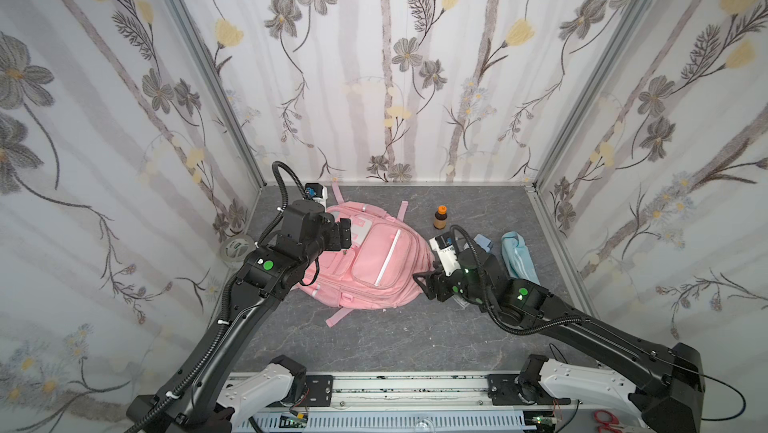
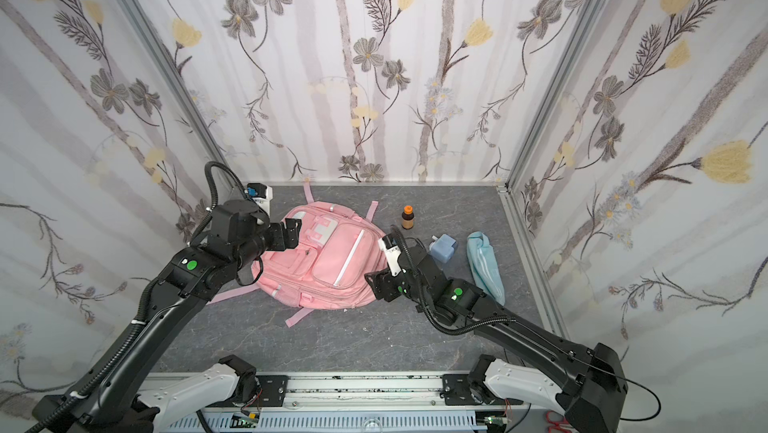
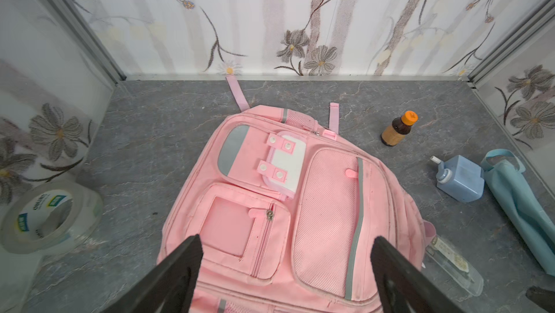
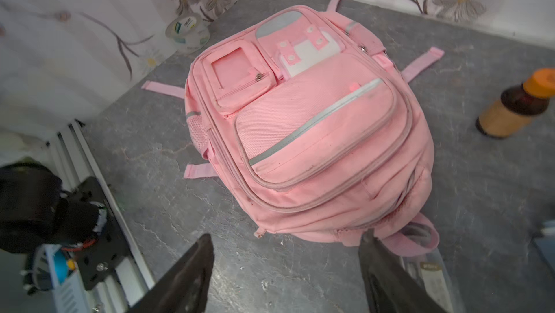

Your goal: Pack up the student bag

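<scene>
Nearest, two arms are seen reaching from the rail over the grey table [image 1: 374,339]. The right gripper [image 4: 285,236] is poised well above the near right corner of the student bag [image 1: 374,260], its jaws spread wide with nothing between them. One clear flat packet [image 3: 453,262] lies just beside that corner. It is shown in both wrist views but is mostly covered by the right arm in both top views.

The one student bag is laid flat, front pockets up, in the middle of the table. Four pink strap ends [image 2: 299,316] are counted around it in a top view. The left gripper [image 3: 285,239] is poised above the bag's left side, jaws wide apart and empty. One tape roll [image 3: 51,216] rests by the left wall.

To the right of the bag, one light-blue pouch [image 1: 517,260] and one blue dispenser bottle [image 2: 443,247] are seen. In a top view the dispenser bottle is largely hidden behind the right wrist. Farthest, one brown bottle [image 1: 439,218] with an orange cap stands upright, apart from the bag.
</scene>
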Controlling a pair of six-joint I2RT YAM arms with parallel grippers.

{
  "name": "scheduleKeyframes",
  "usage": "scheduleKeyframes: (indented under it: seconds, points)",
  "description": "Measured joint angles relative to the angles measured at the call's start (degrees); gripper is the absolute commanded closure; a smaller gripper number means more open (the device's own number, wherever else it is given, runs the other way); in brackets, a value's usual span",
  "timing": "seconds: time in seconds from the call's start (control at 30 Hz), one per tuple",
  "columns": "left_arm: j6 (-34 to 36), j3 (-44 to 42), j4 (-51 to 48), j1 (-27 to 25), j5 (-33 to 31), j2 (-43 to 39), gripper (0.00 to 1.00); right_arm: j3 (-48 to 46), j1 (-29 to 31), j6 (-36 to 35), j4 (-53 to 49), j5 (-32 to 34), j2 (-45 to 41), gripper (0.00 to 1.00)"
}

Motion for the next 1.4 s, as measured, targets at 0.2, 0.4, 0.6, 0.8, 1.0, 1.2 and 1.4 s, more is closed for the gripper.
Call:
scheduleKeyframes:
  seconds: [0.2, 0.4, 0.6, 0.8, 1.0, 1.2, 1.4]
  points:
    - [0.63, -1.68, -4.83, 0.00, -1.31, -7.78, 0.13, -6.71, 5.66, -33.59, 10.58, 5.38, 8.44, 0.10]
    - [-1.36, -4.37, -9.25, 0.00, -1.27, -14.01, 0.15, -0.46, 4.87, -51.49, 19.26, 8.94, 22.82, 0.18]
    - [-1.73, -5.25, -12.63, 0.00, -1.33, -18.10, 0.16, -0.15, 3.19, -57.42, 20.57, 12.52, 27.02, 0.19]
    - [-1.70, -6.03, -14.93, 0.00, -1.31, -20.55, 0.16, -3.37, -0.04, -56.22, 19.06, 6.25, 14.43, 0.21]
    - [-1.73, -8.96, -15.87, 0.00, -0.63, -21.53, 0.16, -10.43, -1.90, -56.26, 14.93, 2.71, 11.74, 0.32]
    - [-1.97, -9.55, -15.08, 0.00, 0.66, -18.78, 0.16, -9.05, -2.12, -56.35, 16.61, 0.37, 17.94, 0.30]
    - [-1.88, -7.82, -13.99, 0.00, 1.95, -15.52, 0.16, -2.14, -3.19, -56.39, 17.88, -0.87, 27.87, 0.62]
